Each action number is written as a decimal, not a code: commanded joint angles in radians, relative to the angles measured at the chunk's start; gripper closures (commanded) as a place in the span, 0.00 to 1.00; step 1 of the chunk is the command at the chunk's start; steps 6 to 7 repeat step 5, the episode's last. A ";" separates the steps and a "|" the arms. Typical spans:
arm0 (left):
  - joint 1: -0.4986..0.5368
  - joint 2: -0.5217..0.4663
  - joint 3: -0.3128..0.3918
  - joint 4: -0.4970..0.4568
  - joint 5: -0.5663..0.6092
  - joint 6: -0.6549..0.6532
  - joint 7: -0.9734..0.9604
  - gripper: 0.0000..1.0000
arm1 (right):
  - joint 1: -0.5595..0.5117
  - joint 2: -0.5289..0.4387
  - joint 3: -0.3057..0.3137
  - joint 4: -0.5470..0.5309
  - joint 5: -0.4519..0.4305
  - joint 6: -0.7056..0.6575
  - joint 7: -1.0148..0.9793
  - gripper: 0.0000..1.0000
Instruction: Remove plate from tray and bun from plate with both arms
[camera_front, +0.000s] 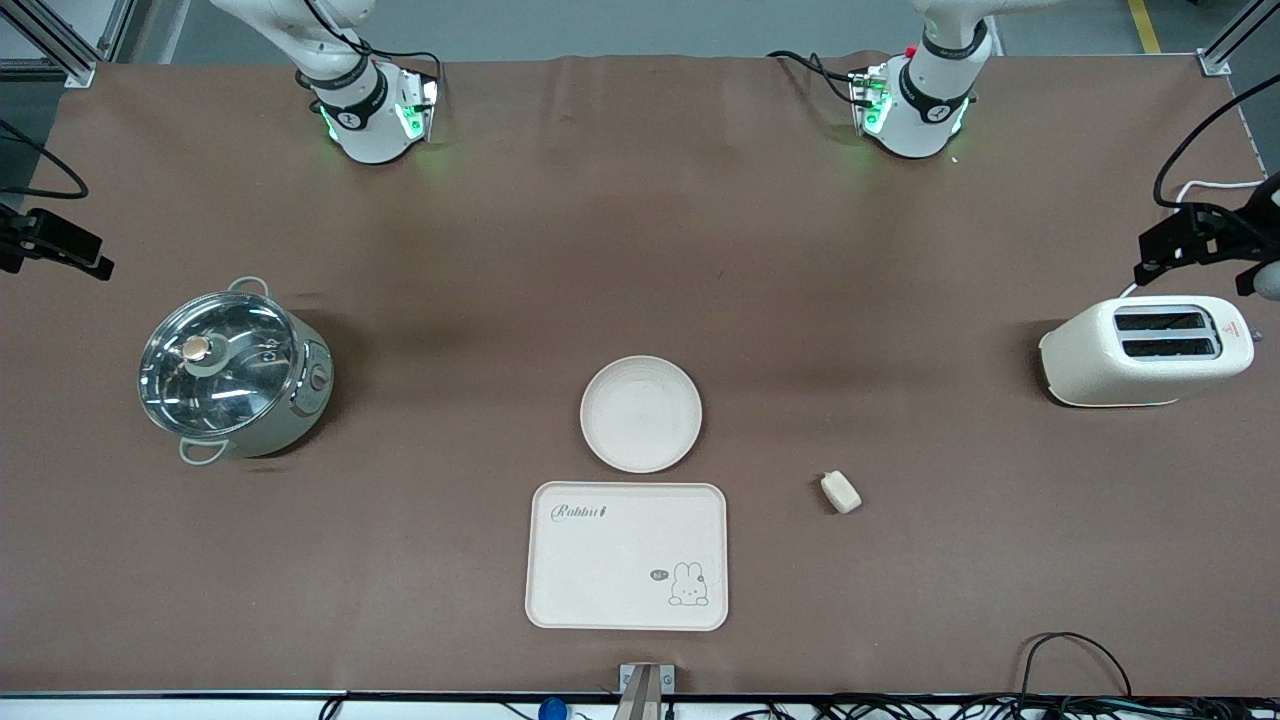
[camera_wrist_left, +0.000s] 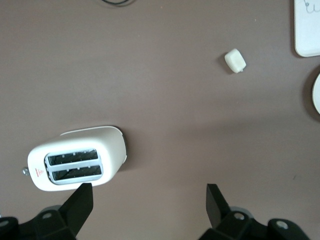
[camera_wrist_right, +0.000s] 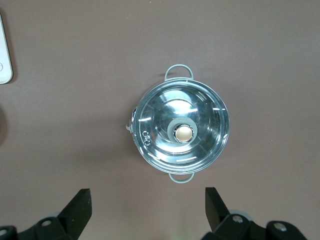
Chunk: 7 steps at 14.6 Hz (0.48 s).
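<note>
The left gripper (camera_wrist_left: 147, 202) hangs high over the table (camera_front: 640, 250) with its fingers spread wide and nothing between them; the right gripper (camera_wrist_right: 145, 205) is likewise released and empty. Both grippers appear at the edges of the front view, along with the arms' bases. The left wrist view looks down on the toaster (camera_wrist_left: 77, 157) and the bun (camera_wrist_left: 235, 61); the right wrist view shows the lidded pot (camera_wrist_right: 181, 131). In the front view the plate (camera_front: 641, 413) lies mid-table, just beside the rabbit tray (camera_front: 627, 555), which sits nearer the camera. The bun (camera_front: 841, 491) lies apart from both, toward the left arm's end. Broad bare cloth separates pot (camera_front: 235, 375), plate and toaster (camera_front: 1145, 350).
</note>
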 joint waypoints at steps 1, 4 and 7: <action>-0.116 -0.049 0.078 -0.046 0.010 0.019 -0.069 0.00 | -0.012 -0.026 0.010 -0.018 -0.008 -0.006 -0.005 0.00; -0.158 -0.032 0.137 -0.012 0.001 0.013 -0.060 0.00 | -0.012 -0.026 0.010 -0.021 -0.008 -0.001 -0.005 0.00; -0.158 -0.023 0.137 -0.007 0.004 0.013 -0.060 0.00 | -0.017 -0.026 0.008 -0.022 -0.008 -0.006 -0.005 0.00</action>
